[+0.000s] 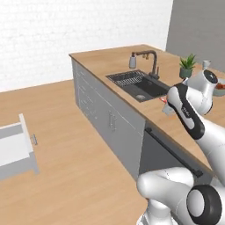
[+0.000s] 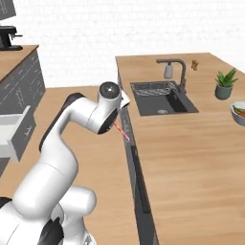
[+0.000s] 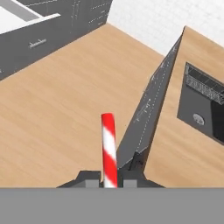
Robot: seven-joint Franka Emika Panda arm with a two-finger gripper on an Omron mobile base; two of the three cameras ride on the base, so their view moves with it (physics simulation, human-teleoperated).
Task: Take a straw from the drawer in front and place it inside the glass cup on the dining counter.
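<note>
Over dining counter (image 2: 191,158): pincer (image 3: 110,183) clamping straw (image 3: 109,148).

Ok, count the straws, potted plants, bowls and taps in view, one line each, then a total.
straw: 1
potted plant: 1
bowl: 1
tap: 1
Total: 4

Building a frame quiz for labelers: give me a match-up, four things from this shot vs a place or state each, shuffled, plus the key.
Things
1. straw
2. drawer
3. plant
4. tap

Place or state
A. pulled open, across the floor
B. pinched in the gripper
C. behind the sink
D. on the counter, right of the sink

Pairs: 1-B, 2-A, 3-D, 4-C
</note>
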